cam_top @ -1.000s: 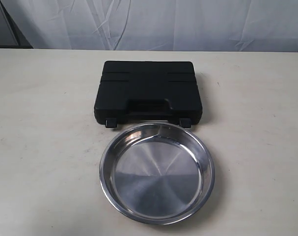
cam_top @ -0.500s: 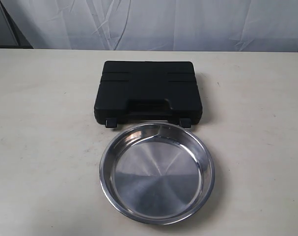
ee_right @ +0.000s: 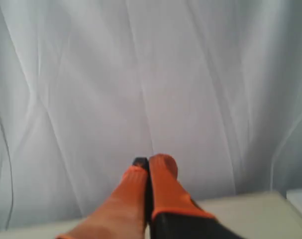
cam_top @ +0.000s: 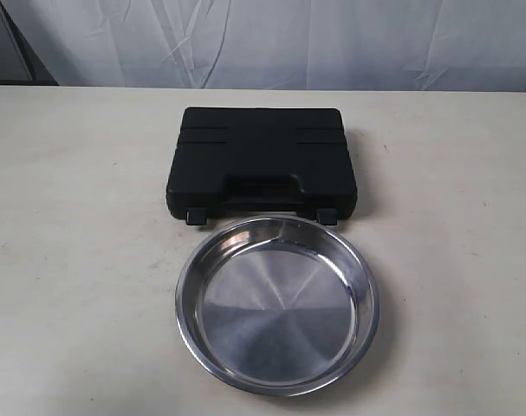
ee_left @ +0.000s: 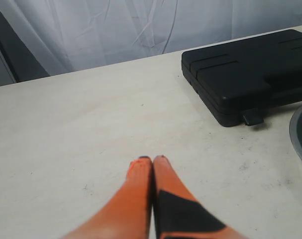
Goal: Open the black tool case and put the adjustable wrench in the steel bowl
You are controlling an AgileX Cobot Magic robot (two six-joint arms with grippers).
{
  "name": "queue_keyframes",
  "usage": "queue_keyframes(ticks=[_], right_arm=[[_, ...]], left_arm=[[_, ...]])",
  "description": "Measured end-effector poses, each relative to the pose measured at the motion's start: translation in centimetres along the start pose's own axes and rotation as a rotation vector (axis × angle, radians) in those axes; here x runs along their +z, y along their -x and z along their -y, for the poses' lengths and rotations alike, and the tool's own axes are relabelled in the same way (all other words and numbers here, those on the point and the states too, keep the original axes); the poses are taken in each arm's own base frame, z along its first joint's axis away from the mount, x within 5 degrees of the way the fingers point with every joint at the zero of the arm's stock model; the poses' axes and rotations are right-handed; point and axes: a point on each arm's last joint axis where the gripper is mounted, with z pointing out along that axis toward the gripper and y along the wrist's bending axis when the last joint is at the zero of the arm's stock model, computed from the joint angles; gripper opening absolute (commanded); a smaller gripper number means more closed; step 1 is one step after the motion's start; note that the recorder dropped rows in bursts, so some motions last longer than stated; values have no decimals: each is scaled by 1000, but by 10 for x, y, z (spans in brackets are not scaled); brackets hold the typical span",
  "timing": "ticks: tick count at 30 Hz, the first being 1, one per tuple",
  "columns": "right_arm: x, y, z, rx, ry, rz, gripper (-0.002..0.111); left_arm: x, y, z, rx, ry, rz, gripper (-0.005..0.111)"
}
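Left gripper (ee_left: 151, 158): orange fingers (ee_left: 138, 191) clenched tip to tip, nothing between them, poised over bare table (ee_left: 66, 149). The black tool case (ee_left: 250, 74) lies flat ahead of these fingertips and off toward the right arm's side, well apart from them, lid down. One latch (ee_left: 252, 117) hangs at its near edge. A sliver of the steel bowl (ee_left: 301, 137) shows beyond that latch, also well clear of the fingers. Right gripper (ee_right: 148, 162): fingers pressed together, holding nothing, pointed at the white curtain (ee_right: 141, 74), with a strip of table edge below the tips. Exterior view: black tool case (cam_top: 263, 156) closed, handle and both latches facing the steel bowl (cam_top: 275, 312). The bowl's rim sits just beside the latches; contact cannot be told. Bowl holds nothing. Adjustable wrench hidden, case shut.
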Motion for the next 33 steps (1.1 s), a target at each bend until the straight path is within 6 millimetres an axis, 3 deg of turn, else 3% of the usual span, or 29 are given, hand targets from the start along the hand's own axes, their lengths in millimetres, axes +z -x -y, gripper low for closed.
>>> queue_keyframes(ticks=[1, 2, 4, 7, 9, 14, 19, 26, 33], right_arm=[[40, -3, -5, -57, 23, -269, 0], [56, -2, -8, -85, 38, -357, 0], [117, -31, -32, -213, 156, -770, -1], [148, -52, -65, -296, 269, -955, -1], [169, -79, -108, -398, 391, -1064, -1], [177, -121, -177, -544, 568, -1129, -1], [186, -152, -214, -600, 644, -1158, -1], [205, -199, -229, -669, 677, -1321, -1], [218, -214, -238, -700, 757, -1235, -1]], left_arm=[[0, 0, 0, 0, 0, 0, 0], [0, 0, 0, 0, 0, 0, 0], [0, 0, 0, 0, 0, 0, 0], [0, 0, 0, 0, 0, 0, 0], [0, 0, 0, 0, 0, 0, 0], [0, 0, 0, 0, 0, 0, 0], [0, 0, 0, 0, 0, 0, 0], [0, 0, 0, 0, 0, 0, 0], [0, 0, 0, 0, 0, 0, 0]])
